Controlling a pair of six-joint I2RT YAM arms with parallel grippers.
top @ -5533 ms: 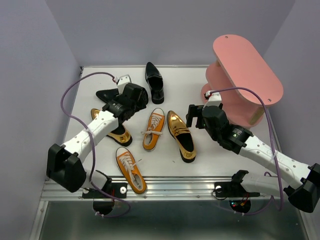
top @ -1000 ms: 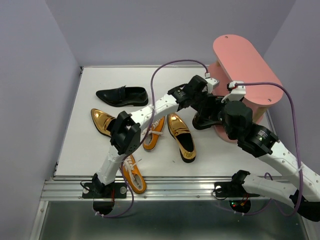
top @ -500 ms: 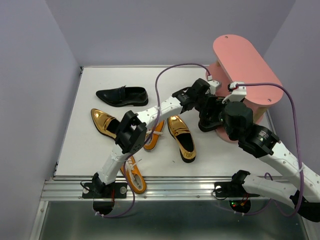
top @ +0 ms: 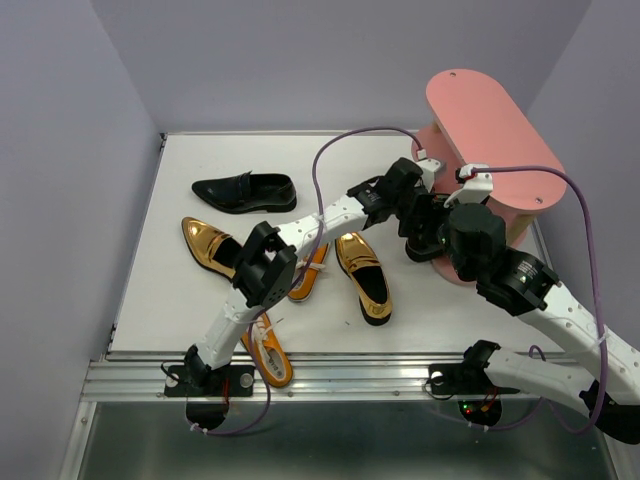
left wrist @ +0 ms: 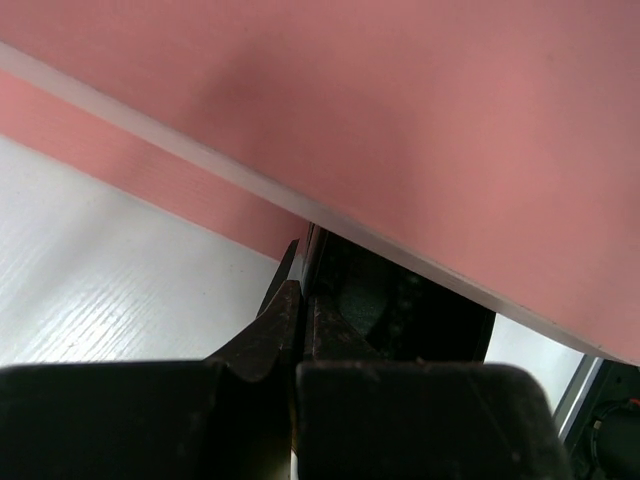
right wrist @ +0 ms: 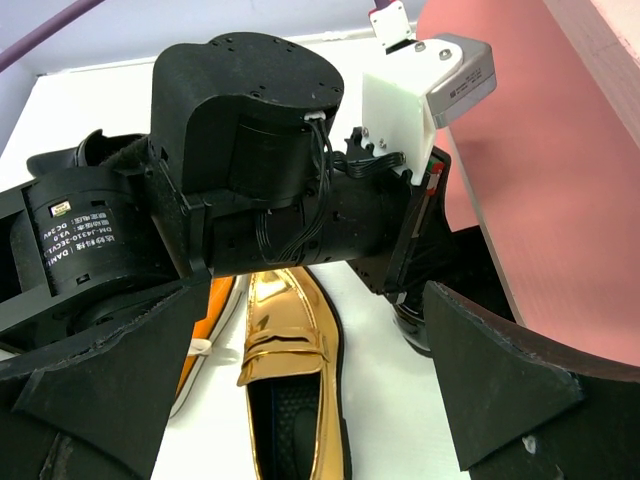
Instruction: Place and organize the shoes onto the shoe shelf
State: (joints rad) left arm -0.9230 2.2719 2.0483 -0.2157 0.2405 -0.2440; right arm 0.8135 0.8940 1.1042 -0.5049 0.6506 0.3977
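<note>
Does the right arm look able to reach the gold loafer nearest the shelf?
Probably yes: the gold loafer lies uncovered just below the open right pincer; the left arm, holding a black dress shoe, crosses beyond its toe.

Pink shoe shelf [top: 490, 130] at 2 o'clock on a white bench [top: 170, 290]. Glossy black dress shoe [top: 245, 191] at 10 o'clock; second black dress shoe [left wrist: 400, 310] under pink board. Shiny gold loafers [top: 362, 272], orange sneakers [top: 270, 360] with white laces, soles. Purple cables [top: 360, 131].
</note>
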